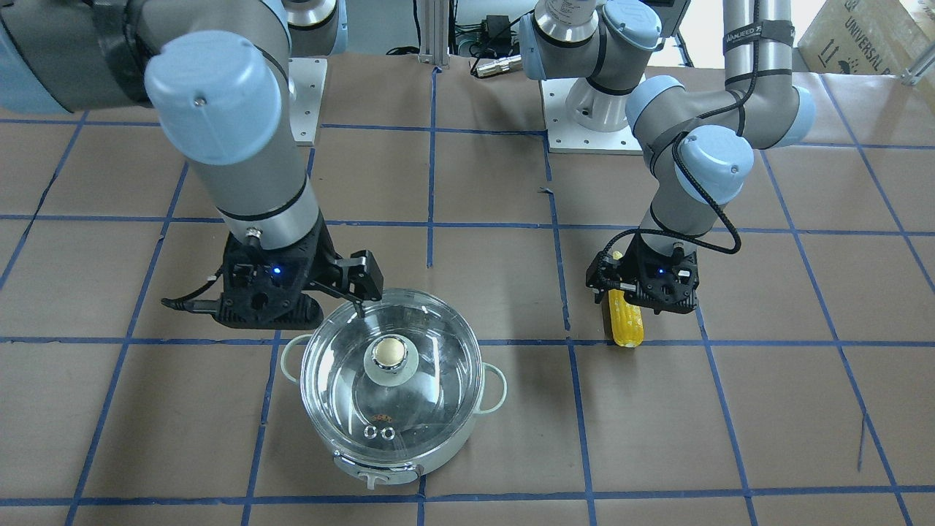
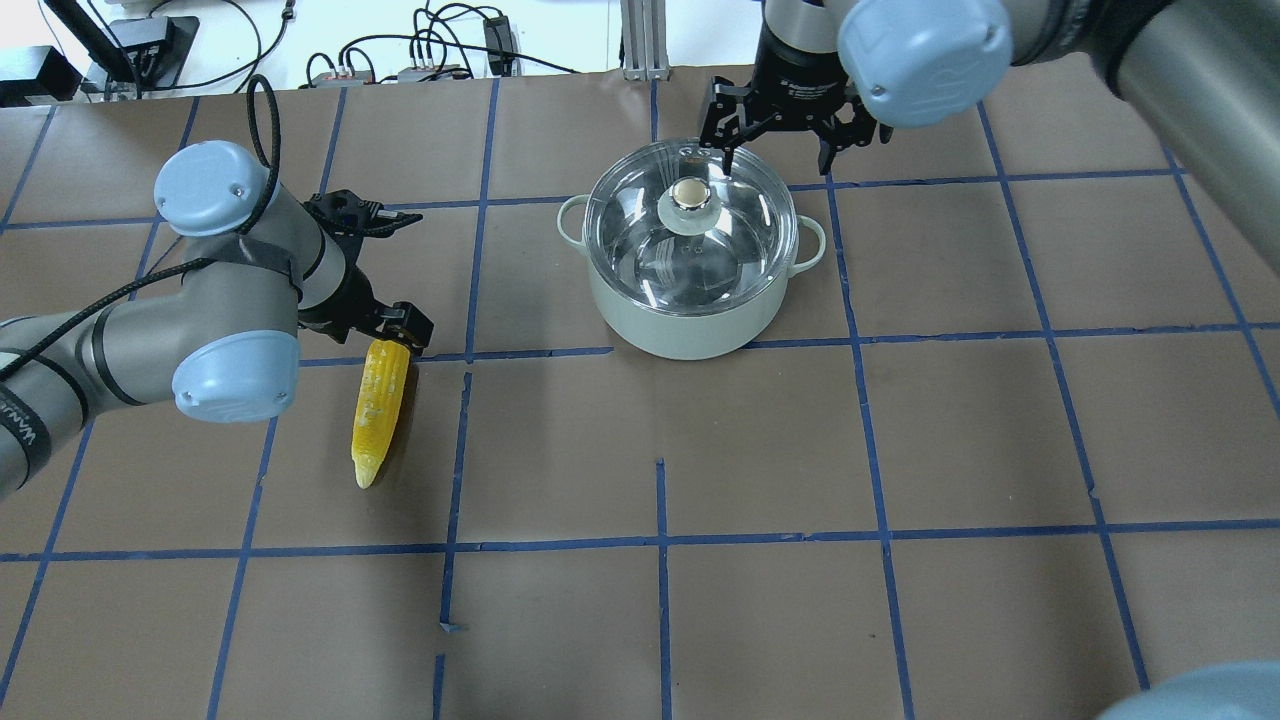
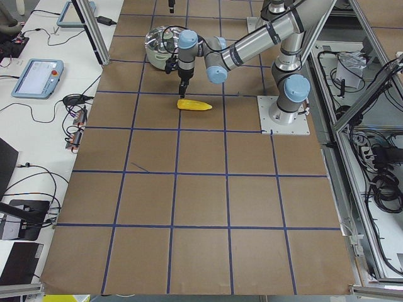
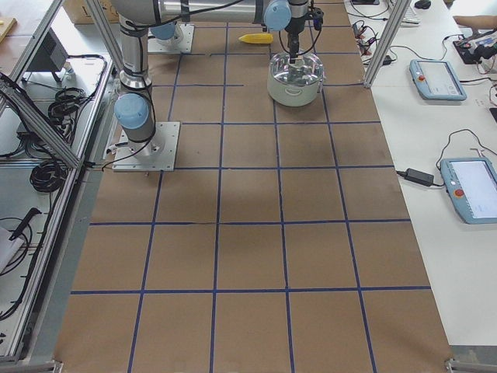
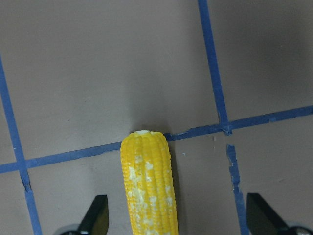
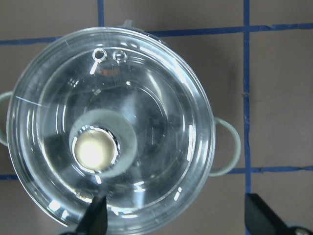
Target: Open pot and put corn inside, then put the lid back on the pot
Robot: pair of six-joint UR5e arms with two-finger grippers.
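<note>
The pale mint pot stands on the table with the clear glass lid on it, also in the front view. My right gripper is open above the pot's far rim. In the right wrist view its fingers hang above the lid, to one side of the knob. The yellow corn lies flat on the table. My left gripper is open and hovers well above the corn without touching it.
Brown paper with a blue tape grid covers the table. The arms' white base plates sit at the robot's side. Benches with tablets and cables run along the far side.
</note>
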